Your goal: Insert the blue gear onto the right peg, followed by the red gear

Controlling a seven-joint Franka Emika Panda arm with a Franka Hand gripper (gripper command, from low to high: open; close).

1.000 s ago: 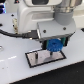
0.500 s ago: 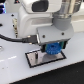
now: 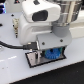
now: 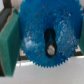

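I log: end effector clamped on flat toothed bright-blue plastic gear, lower centre of frame, over grey black-edged base plate; hub bore kept level to meet thin dark metal peg.

Exterior view: elevated, oblique, facing the desk. Wrist view: close, facing downward. Both cover the blue gear.
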